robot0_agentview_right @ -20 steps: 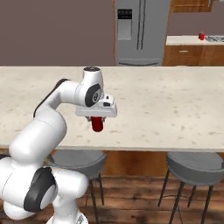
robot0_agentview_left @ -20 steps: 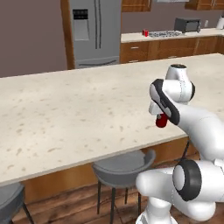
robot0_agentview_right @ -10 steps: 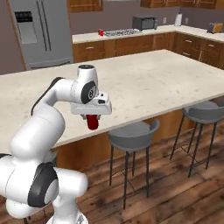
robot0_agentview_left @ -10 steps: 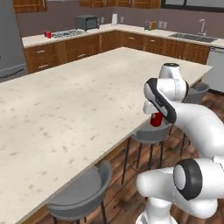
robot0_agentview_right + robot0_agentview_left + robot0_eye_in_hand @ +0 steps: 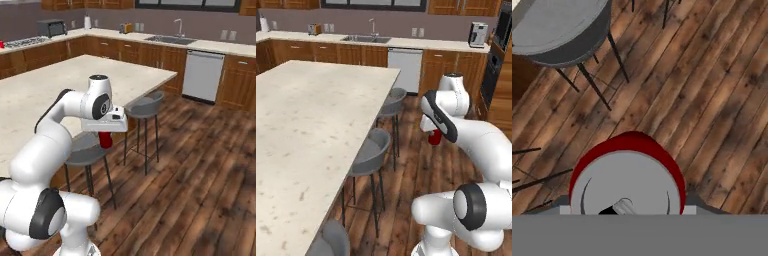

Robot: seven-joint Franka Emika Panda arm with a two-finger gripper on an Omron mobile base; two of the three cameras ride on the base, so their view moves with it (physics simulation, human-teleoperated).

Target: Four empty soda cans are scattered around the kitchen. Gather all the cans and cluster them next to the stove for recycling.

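A red soda can (image 5: 434,138) with a silvery top hangs over the wooden floor, and my gripper (image 5: 434,133) is shut on it beside the island counter. From the right base the can (image 5: 105,140) shows under the white hand, where the gripper (image 5: 105,135) holds it. In the hand view its silvery top (image 5: 627,186) sits close up at the bottom. The stove (image 5: 22,42) lies far off on the back counter at the left, with another small red can (image 5: 1,45) at its edge.
The pale stone island counter (image 5: 306,125) runs along my left, with grey bar stools (image 5: 372,149) (image 5: 145,105) (image 5: 557,25) tucked under it. A sink (image 5: 363,38) and a white dishwasher (image 5: 204,75) line the back wall. Open wooden floor (image 5: 200,165) lies to the right.
The whole scene has swung sideways in both base views, so the base has turned. The fridge has left view and the sink wall has come in. The can stays in my gripper.
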